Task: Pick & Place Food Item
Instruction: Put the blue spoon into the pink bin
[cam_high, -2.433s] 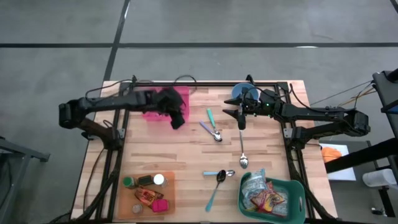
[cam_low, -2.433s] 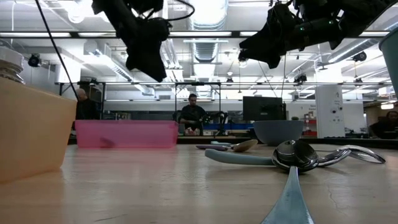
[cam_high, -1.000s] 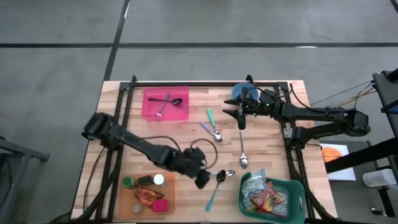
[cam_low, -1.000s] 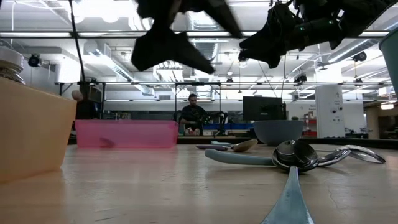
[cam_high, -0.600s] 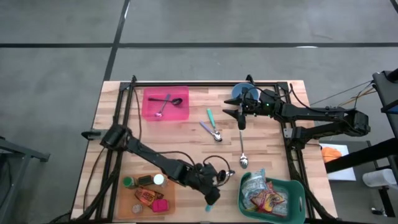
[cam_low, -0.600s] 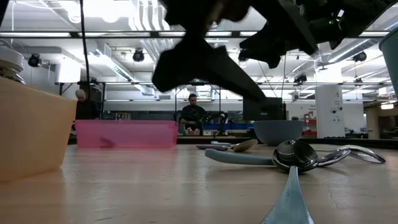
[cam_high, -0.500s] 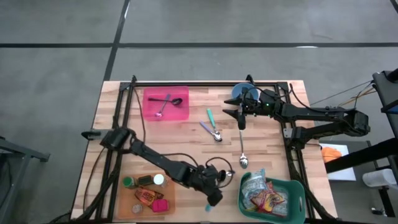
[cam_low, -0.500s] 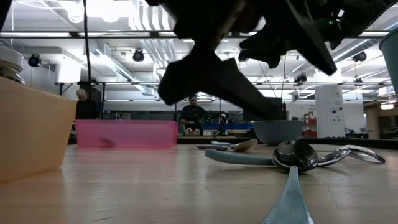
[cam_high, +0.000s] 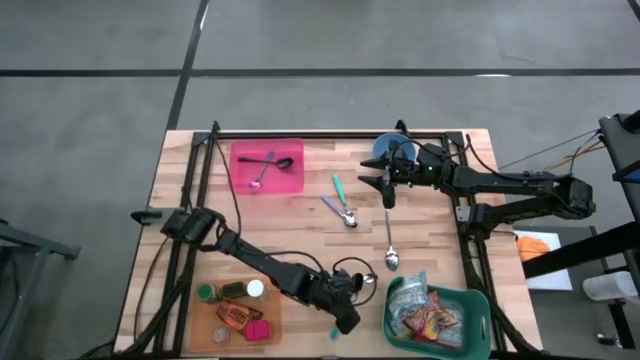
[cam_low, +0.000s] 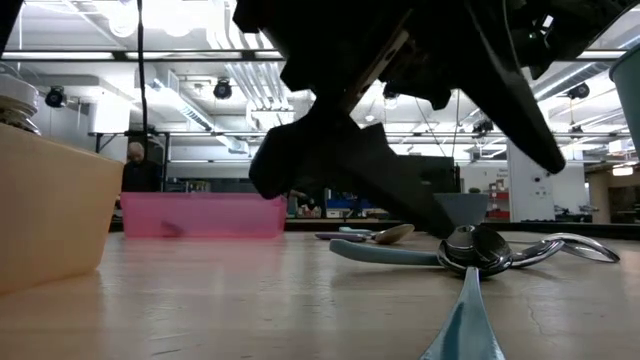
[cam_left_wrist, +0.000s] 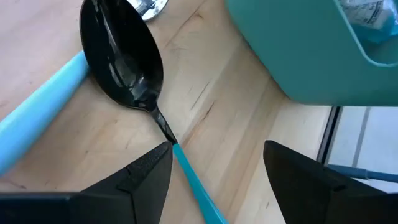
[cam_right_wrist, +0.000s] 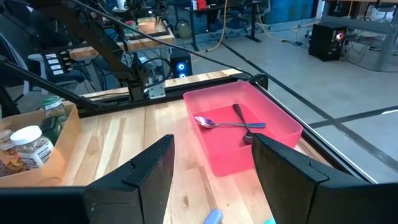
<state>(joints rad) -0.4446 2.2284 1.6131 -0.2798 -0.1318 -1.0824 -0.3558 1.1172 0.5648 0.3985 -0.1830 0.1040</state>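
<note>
Food packets fill a teal basket (cam_high: 470, 315) at the near right, and jars stand in a tan tray (cam_high: 275, 315) at the near left. My left gripper (cam_high: 346, 320) (cam_left_wrist: 217, 180) hangs open and low, between tray and basket. Its fingers stand on either side of the teal handle (cam_left_wrist: 198, 186) of a black spoon (cam_left_wrist: 121, 62) that lies flat on the table; they do not touch it. My right gripper (cam_high: 388, 192) (cam_right_wrist: 211, 180) waits open above the far middle of the table, with nothing between its fingers.
A spoon with a light blue handle (cam_left_wrist: 37, 121) lies beside the black one. A silver spoon (cam_high: 390, 245) and two more spoons (cam_high: 343, 205) lie mid-table. A pink bin (cam_high: 266, 168) with two spoons stands far left, a blue bowl (cam_high: 390, 150) far right.
My left gripper has gone toward the table's near edge and to the right, and has sunk low over the black spoon. It has kept its fingers open. Nothing on the table has moved.
</note>
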